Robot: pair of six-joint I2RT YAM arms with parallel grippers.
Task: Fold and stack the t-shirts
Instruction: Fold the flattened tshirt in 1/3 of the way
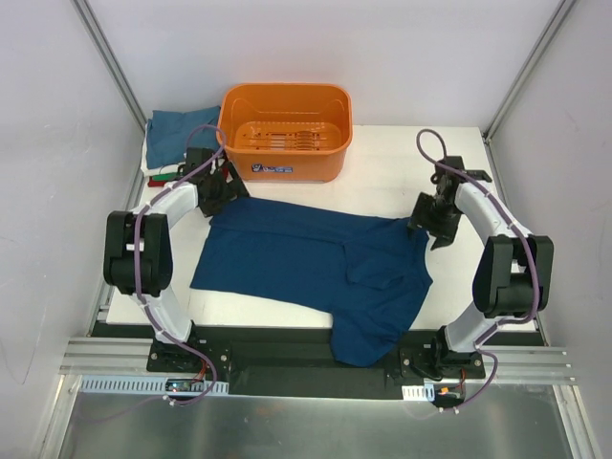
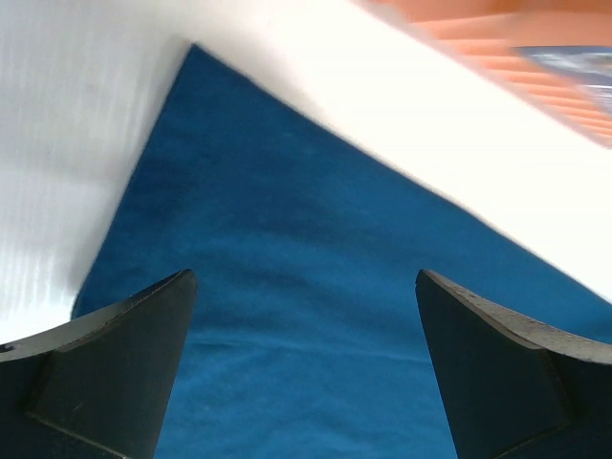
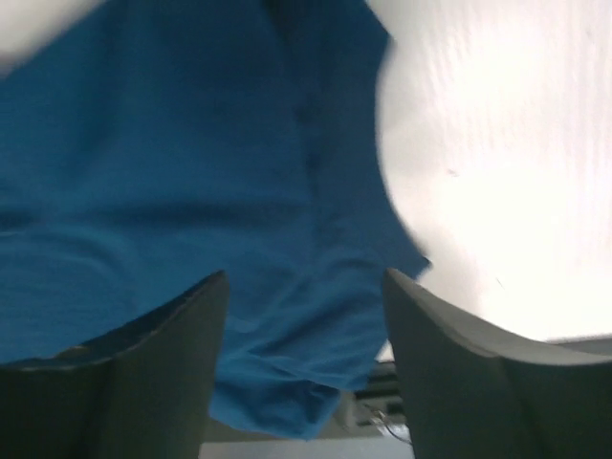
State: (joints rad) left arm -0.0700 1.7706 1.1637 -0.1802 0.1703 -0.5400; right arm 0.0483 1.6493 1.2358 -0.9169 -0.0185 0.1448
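Top view: navy tee (image 1: pixel 306 263) lies spread on bench (image 1: pixel 402 163), one part hanging off the near edge, so not yet squared for folding. L pincer (image 1: pixel 218 191) at its far-left corner, R pincer (image 1: pixel 427 222) at its far-right edge, prob. to pull it taut. Folded stack (image 1: pixel 177 134) sits far left beside basket (image 1: pixel 287 163). L wrist: jaws wide apart over the corner, nothing held. R wrist: same, gaping above tee's edge.

- The white-shelled left arm (image 1: pixel 172 203) has black joint housings and a purple cable looped alongside.
- The right arm (image 1: pixel 483 206) has the same white, black and purple.
- The jaws are matte black wedges.
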